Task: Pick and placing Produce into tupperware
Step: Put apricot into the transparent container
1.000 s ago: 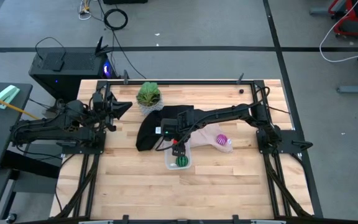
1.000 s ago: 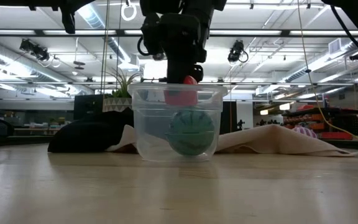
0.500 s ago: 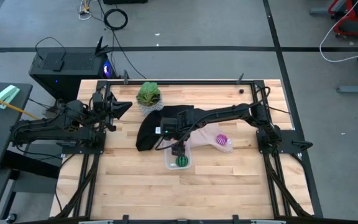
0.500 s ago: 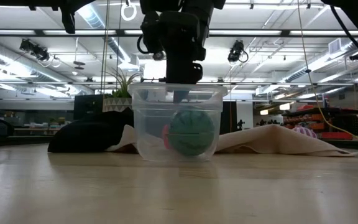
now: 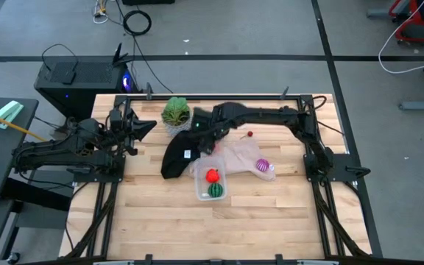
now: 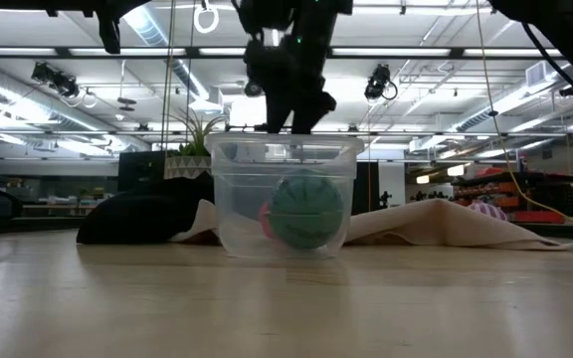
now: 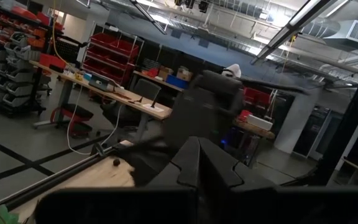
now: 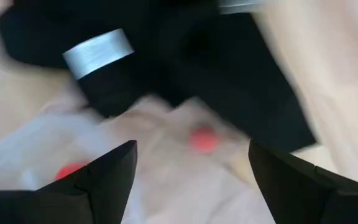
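The clear tupperware tub (image 5: 212, 185) (image 6: 285, 197) stands on the table near its middle. Inside lie the red fruit (image 5: 212, 175) and the green melon-like fruit (image 5: 216, 191) (image 6: 306, 211). The purple-magenta fruit (image 5: 262, 165) rests on the beige cloth (image 5: 241, 156). A blurred pinkish-red fruit (image 8: 202, 139) shows on that cloth in the right wrist view. My right gripper (image 5: 208, 142) (image 6: 294, 111) (image 8: 191, 180) hangs open and empty above the tub's far side. My left gripper (image 5: 147, 126) (image 7: 197, 163) waits shut at the table's left edge, raised.
A black cloth (image 5: 175, 158) with a silver label (image 8: 98, 51) lies left of the tub, partly under the beige cloth. A leafy green plant (image 5: 175, 112) stands at the far side. A tiny red thing (image 5: 249, 135) lies beyond the beige cloth. Bare wood (image 5: 271, 221) stretches along the near side.
My right gripper let go of the red fruit, which dropped into the tub beside the green fruit. The gripper then rose clear of the tub and drew back toward the table's far edge.
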Robot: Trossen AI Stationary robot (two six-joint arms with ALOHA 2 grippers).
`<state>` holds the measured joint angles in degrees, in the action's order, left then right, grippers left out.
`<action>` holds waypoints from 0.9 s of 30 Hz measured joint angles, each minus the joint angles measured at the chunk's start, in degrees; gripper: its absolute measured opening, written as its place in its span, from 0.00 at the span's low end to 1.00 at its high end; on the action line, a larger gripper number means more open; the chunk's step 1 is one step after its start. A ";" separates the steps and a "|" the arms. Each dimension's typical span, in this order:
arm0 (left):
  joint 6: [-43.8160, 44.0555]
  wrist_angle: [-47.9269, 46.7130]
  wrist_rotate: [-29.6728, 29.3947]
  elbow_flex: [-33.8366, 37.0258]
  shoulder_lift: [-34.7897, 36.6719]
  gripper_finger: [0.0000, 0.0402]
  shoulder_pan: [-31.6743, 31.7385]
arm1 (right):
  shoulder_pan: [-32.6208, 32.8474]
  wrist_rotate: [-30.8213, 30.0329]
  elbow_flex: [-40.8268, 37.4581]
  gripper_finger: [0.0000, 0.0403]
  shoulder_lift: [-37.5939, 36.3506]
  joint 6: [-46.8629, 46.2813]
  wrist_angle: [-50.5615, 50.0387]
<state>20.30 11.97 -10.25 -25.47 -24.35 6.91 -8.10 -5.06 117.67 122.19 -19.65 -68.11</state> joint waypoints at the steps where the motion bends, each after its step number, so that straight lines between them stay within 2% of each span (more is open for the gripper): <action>1: 0.04 0.00 -0.01 0.00 -0.01 0.03 0.00 | -0.95 -0.88 -0.46 0.78 -0.05 -1.76 0.41; 8: 0.08 -0.01 0.01 0.00 -0.01 0.06 0.00 | -4.57 -2.47 -4.59 0.78 -0.02 -8.20 1.75; 19: 0.09 -0.02 0.01 0.00 -0.01 0.03 -0.01 | -2.91 -0.79 -9.18 0.78 0.02 -16.06 3.72; 27: 0.11 0.01 0.01 0.00 0.01 0.04 0.01 | -3.04 4.35 -12.42 0.78 0.02 -23.24 2.34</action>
<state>20.41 11.98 -10.24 -25.47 -24.34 6.91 -11.14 -0.71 105.25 122.21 -42.89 -65.77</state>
